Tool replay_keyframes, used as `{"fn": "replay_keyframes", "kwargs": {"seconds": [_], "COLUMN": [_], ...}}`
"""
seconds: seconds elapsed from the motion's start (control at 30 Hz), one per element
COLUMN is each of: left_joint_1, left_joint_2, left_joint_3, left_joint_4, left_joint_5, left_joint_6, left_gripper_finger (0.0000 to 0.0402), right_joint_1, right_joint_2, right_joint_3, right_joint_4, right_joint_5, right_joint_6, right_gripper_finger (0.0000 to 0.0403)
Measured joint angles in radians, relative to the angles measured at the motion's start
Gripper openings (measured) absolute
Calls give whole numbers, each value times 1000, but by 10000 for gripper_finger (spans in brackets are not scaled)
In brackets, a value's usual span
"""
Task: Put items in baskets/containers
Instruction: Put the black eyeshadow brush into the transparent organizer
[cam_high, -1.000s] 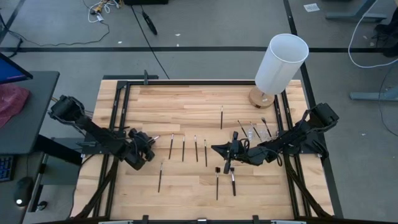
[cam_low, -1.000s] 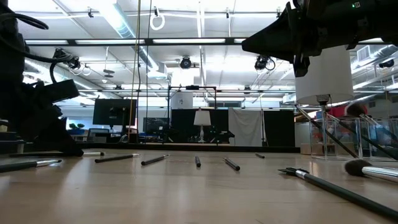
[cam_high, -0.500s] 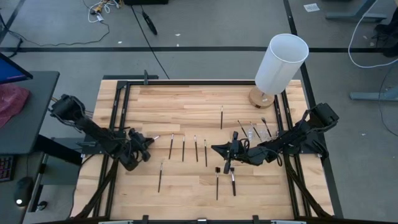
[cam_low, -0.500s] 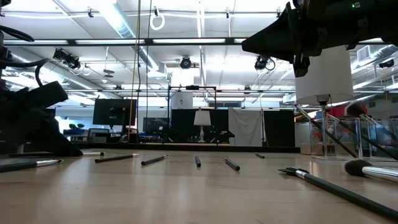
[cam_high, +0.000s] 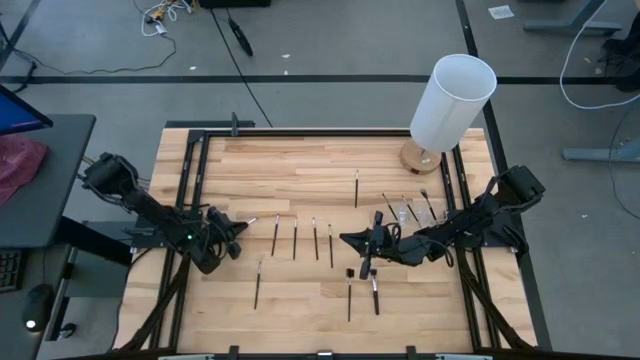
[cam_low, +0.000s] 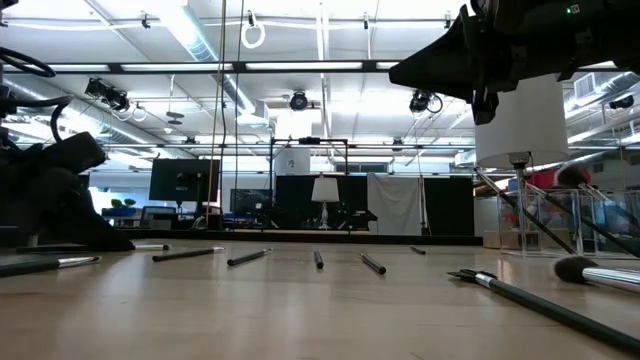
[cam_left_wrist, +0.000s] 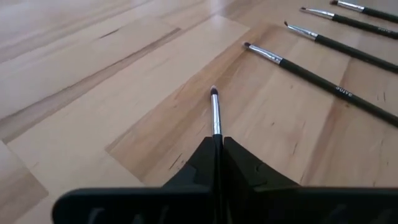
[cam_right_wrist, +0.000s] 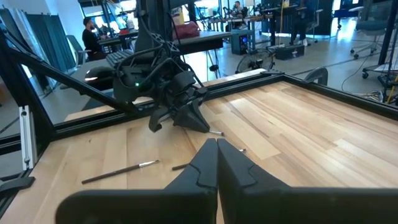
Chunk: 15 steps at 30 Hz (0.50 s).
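My left gripper (cam_high: 234, 232) is low over the table's left part, shut on a thin dark brush (cam_left_wrist: 215, 115) with a silver ferrule. It also shows in the right wrist view (cam_right_wrist: 180, 115). My right gripper (cam_high: 346, 239) is shut and empty above the table's middle, and shows high up in the low view (cam_low: 400, 72). Several dark brushes (cam_high: 314, 239) lie flat in a row between the two grippers. The clear holder (cam_high: 405, 213) stands at the right with several brushes leaning in it. My left gripper pinches the brush between its two fingers. The silver ferrule (cam_left_wrist: 216, 124) and the bristle tip (cam_left_wrist: 213, 92) stick out ahead of the fingertips, so the brush lies along the fingers. The fingers hide the handle. The brush is close over the table; I cannot tell whether it touches.
A tall white cylinder on a round wooden base (cam_high: 452, 100) stands at the far right corner. More brushes lie near the front edge (cam_high: 258, 283) (cam_high: 374, 291) and one toward the far side (cam_high: 357, 187). Black frame rails (cam_high: 190, 180) run along the table's sides.
My left gripper has closed on the brush.
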Motion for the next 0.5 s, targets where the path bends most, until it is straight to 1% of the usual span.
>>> {"fn": "replay_keyframes", "kwargs": {"seconds": [0.17, 0.33, 0.4, 0.5], "left_joint_1": [-4, -6, -7, -5], "left_joint_2": [4, 4, 2, 2], "left_joint_3": [-1, 0, 1, 2], "left_joint_4": [89, 186, 278, 444], "left_joint_5": [-16, -5, -23, -51], "left_joint_6": [1, 13, 71, 215], "left_gripper_finger": [12, 12, 12, 12], "right_joint_1": [0, 0, 0, -2], "right_joint_2": [0, 0, 0, 0], "right_joint_3": [0, 0, 0, 0], "right_joint_4": [0, 2, 2, 3], "right_joint_5": [0, 0, 0, 0], "right_joint_6": [0, 0, 0, 0], "right_gripper_finger": [2, 2, 2, 2]}}
